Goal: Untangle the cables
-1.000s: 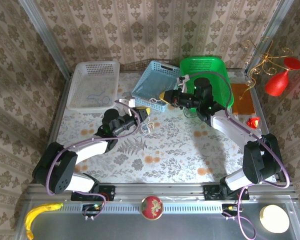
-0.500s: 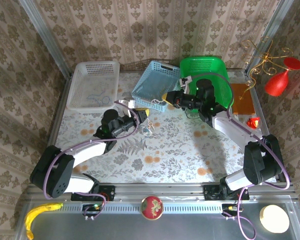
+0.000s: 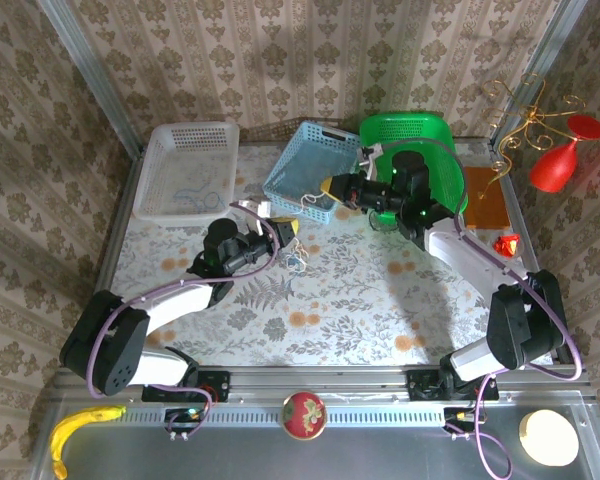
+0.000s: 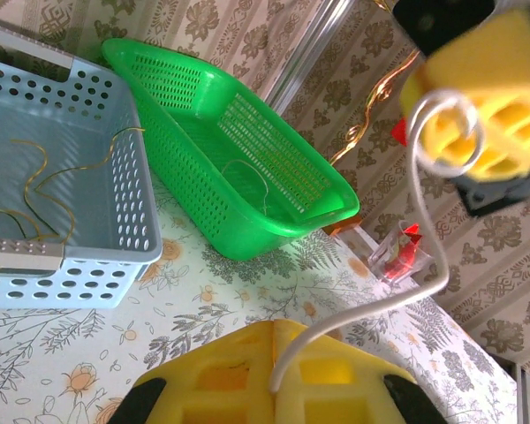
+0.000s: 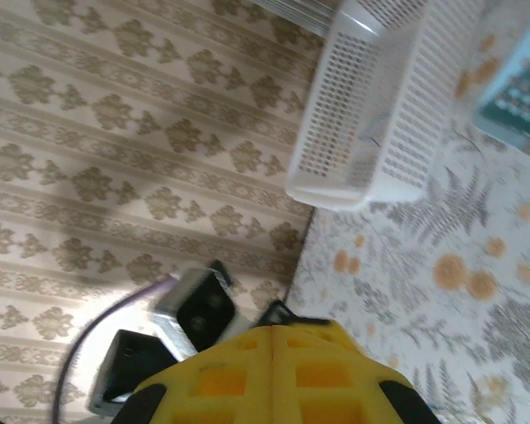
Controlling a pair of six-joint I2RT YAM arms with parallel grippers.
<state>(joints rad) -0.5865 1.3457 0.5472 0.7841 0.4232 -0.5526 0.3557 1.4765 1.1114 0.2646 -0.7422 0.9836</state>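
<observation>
My left gripper (image 3: 288, 228) (image 4: 287, 340) hovers above the table's middle, its yellow jaws shut on a whitish cable (image 4: 371, 305). That cable rises through the air and ends in a curl against the yellow fingers of my right gripper (image 3: 327, 186) (image 4: 477, 97), which sits shut beside the blue basket. In the right wrist view the right gripper (image 5: 274, 340) shows closed jaws, and the cable is hidden there. A small knot of thin cables (image 3: 298, 258) lies on the table just below the left gripper. A pale yellow cable (image 4: 31, 190) lies in the blue basket.
A white basket (image 3: 185, 132) with a bluish cord stands at the back left. The blue basket (image 3: 325, 131) and the green basket (image 3: 405, 124) stand at the back middle. A red glass ornament (image 3: 557, 165) and a small cup (image 4: 397, 253) stand to the right.
The right gripper has risen slightly by the blue basket. The left gripper has stayed almost still, still pinching the cable.
</observation>
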